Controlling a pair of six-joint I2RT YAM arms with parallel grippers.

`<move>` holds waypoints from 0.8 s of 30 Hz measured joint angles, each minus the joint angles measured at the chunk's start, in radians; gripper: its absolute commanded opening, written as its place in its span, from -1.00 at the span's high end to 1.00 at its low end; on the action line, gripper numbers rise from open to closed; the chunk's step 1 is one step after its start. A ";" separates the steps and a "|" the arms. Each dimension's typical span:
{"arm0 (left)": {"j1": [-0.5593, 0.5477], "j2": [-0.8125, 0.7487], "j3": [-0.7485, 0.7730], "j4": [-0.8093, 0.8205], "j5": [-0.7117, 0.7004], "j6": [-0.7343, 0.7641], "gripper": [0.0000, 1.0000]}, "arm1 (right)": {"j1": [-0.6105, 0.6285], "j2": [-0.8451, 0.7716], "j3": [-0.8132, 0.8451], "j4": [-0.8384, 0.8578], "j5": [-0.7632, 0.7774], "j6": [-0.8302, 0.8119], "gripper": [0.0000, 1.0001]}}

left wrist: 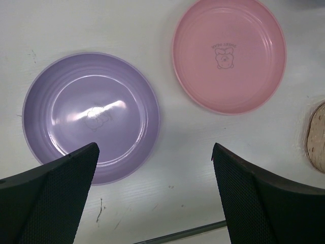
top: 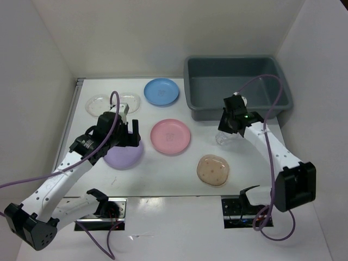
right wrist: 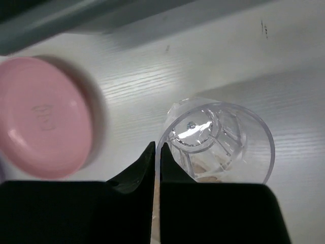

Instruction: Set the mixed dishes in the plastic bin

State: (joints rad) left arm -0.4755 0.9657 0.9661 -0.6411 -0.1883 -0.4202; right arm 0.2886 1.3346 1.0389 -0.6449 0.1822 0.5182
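One bin (top: 283, 93), four coloured plates (top: 170, 136) (clear dishes (top: 102, 103): perhaps two).

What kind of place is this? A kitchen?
Probably a robot lab, not a kitchen: a left arm and right arm on a white table, blank white walls, a pink plate and a grey bin.

Bare table (top: 247, 160) right of tan speckled plate (top: 213, 169) and along the near edge before all plates; narrow bare strip between lavender plate (left wrist: 91, 117) and pink plate (left wrist: 228, 56), with left gripper (left wrist: 155, 147) spread wide above it, one finger over the lavender rim. Blocked across the back by clear plates (top: 103, 104), blue plate (top: 161, 91) and plastic bin (top: 193, 100), the bin open from above. Blocked before the bin's near wall by right gripper (right wrist: 156, 152) pinched on held clear cup (right wrist: 223, 145), right arm (top: 272, 152) slanting over the table's right side
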 measured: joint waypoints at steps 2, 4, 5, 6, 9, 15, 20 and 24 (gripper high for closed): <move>0.000 0.003 -0.004 0.003 0.004 0.000 -0.98 | 0.002 -0.041 0.068 -0.059 -0.023 0.008 1.00; 0.000 0.009 -0.005 0.005 0.008 0.000 -0.98 | 0.002 -0.063 0.185 -0.101 -0.041 0.010 1.00; 0.000 0.013 -0.005 0.006 0.009 0.000 -0.98 | 0.002 -0.063 0.251 -0.108 -0.043 0.009 1.00; 0.000 0.016 -0.005 0.008 0.010 0.000 -0.98 | 0.002 -0.061 0.324 -0.107 -0.047 0.005 1.00; 0.000 0.023 -0.005 0.013 0.011 0.000 -0.98 | 0.002 0.009 0.533 -0.106 -0.036 -0.016 1.00; 0.000 0.032 -0.005 0.019 0.011 0.000 -0.98 | 0.002 0.326 0.847 -0.035 0.002 -0.079 1.00; 0.000 0.032 -0.005 0.022 0.011 -0.002 -0.98 | 0.002 0.624 0.912 -0.013 0.008 -0.114 1.00; 0.003 0.031 -0.011 0.026 0.010 -0.003 -0.98 | 0.002 0.753 0.923 -0.030 0.002 -0.128 1.00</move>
State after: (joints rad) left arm -0.4721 0.9970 0.9550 -0.6151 -0.1783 -0.4229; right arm 0.2905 2.0880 1.9621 -0.6750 0.1837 0.3904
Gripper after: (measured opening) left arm 0.992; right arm 0.032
